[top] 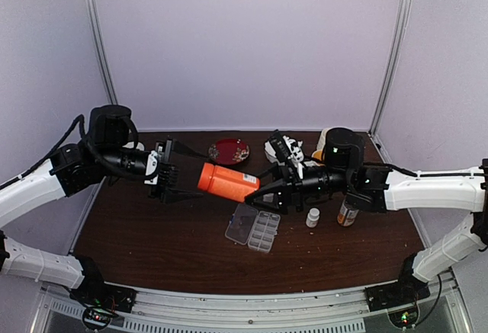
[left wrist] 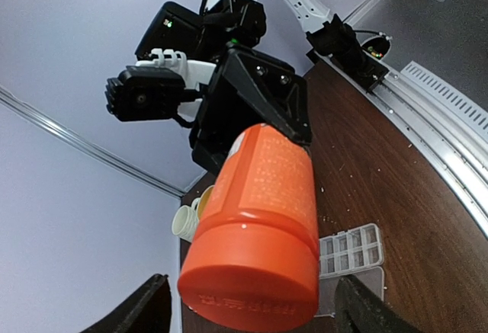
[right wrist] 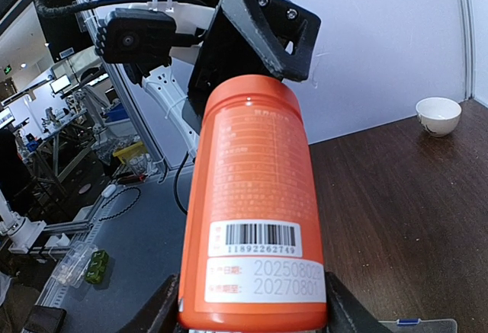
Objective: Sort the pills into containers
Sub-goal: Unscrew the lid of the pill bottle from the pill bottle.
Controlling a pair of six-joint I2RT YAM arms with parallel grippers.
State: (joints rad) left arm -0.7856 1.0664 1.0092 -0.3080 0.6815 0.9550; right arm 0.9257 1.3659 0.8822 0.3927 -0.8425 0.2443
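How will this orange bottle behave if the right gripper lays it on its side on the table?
Smooth and flat-sided, the orange bottle would probably not roll if laid sideways on the table. Its glossy label may slip in the right gripper. It looks rigid, so unlikely to crush.

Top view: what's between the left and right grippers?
An orange bottle, held sideways: cap end between the left gripper's open fingers, base in the right gripper. The top view shows it; both wrist views agree.

Both arms raised, reaching inward; right jaws clamp orange bottle (top: 227,182), left jaws flank cap (left wrist: 248,295).
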